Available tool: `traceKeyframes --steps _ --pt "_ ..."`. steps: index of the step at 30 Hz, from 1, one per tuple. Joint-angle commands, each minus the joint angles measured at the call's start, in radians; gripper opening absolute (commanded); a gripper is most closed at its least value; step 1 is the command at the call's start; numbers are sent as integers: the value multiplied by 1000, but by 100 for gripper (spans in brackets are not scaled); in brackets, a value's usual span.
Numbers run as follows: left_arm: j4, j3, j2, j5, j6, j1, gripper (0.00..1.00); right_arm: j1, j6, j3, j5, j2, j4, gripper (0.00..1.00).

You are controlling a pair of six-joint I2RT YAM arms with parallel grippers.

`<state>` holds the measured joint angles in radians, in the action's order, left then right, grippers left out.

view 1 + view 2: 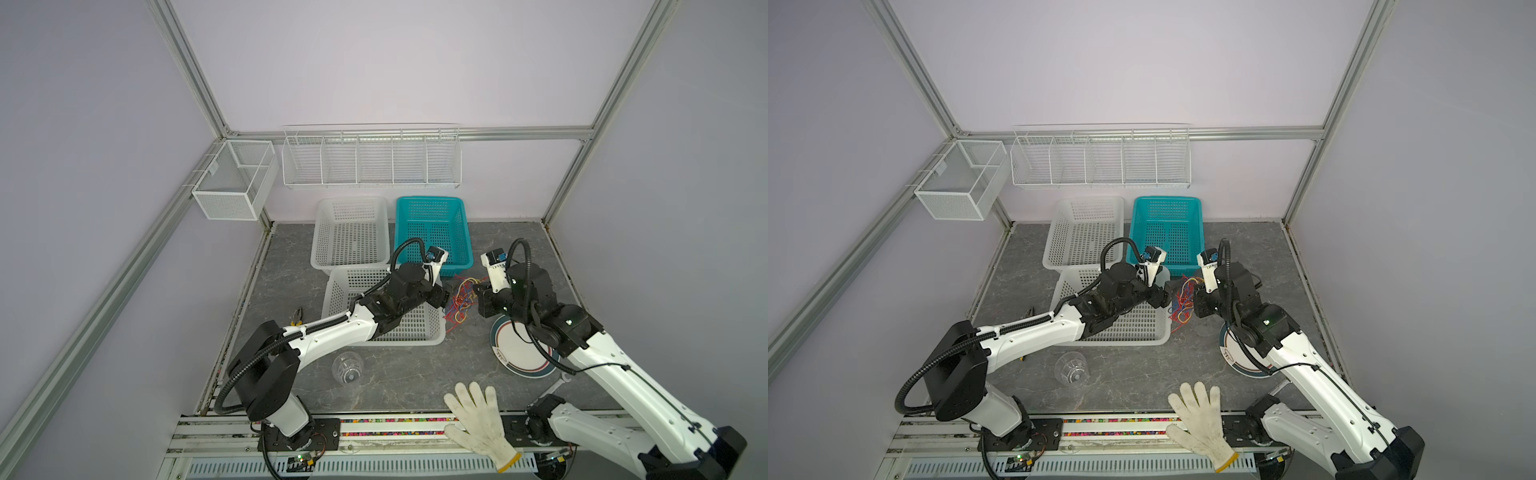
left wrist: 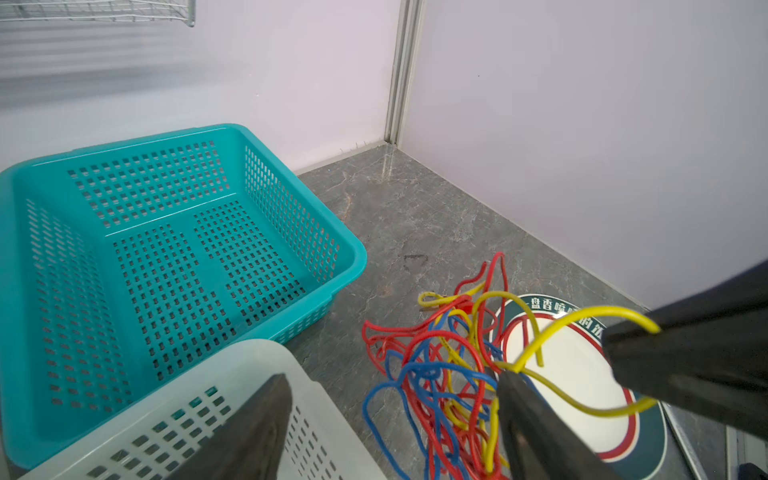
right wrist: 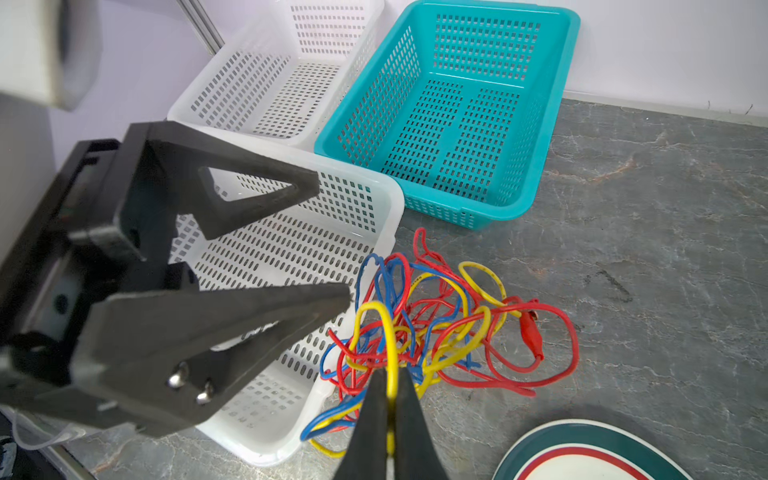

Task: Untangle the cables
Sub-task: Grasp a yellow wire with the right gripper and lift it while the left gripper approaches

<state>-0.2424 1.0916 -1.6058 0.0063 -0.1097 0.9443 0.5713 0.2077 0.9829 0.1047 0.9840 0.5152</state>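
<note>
The main risk, as I judge it, is that the whole knot travels instead of loosening. The right jaws are closed on 1 yellow cable (image 3: 390, 353), which rises in a loop from the bundle. Red and blue strands cross that loop near its base, so a pull could cinch them tighter or drag the bundle onto the plate (image 3: 582, 432). The left jaws stand open, tips just beside the bundle, gripping nothing. If they close there, they may catch several strands at once and pin the ones that need to slide. The red clip (image 3: 532, 328) could also hook a neighbouring loop, and the thin wire could slip from the pinch.

The cables (image 1: 459, 303) hang above the grey surface (image 3: 644, 208), between the nearer white basket (image 3: 390, 195) and the plate, just in front of the teal basket (image 3: 415, 185). They are thin, glossy wires in 3 colours, red, blue and yellow, loosely looped and crossed over each other.
</note>
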Motion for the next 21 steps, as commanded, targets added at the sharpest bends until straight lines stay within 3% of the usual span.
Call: traceKeyframes --steps 1,8,12,17,21 --pt "-10 47 -25 54 43 15 76 -5 -21 -19 -13 4 -70 7" --pt "-32 57 -40 104 62 21 75 -14 -24 -21 -25 25 -77 6" --pt "-20 89 -71 126 83 24 65 -14 -26 -29 -74 16 -100 7" --pt "28 159 -128 106 107 25 46 -13 -27 -42 -121 8 -130 7" --pt "1 163 -140 85 103 26 15 -14 -21 -48 -114 16 -131 7"
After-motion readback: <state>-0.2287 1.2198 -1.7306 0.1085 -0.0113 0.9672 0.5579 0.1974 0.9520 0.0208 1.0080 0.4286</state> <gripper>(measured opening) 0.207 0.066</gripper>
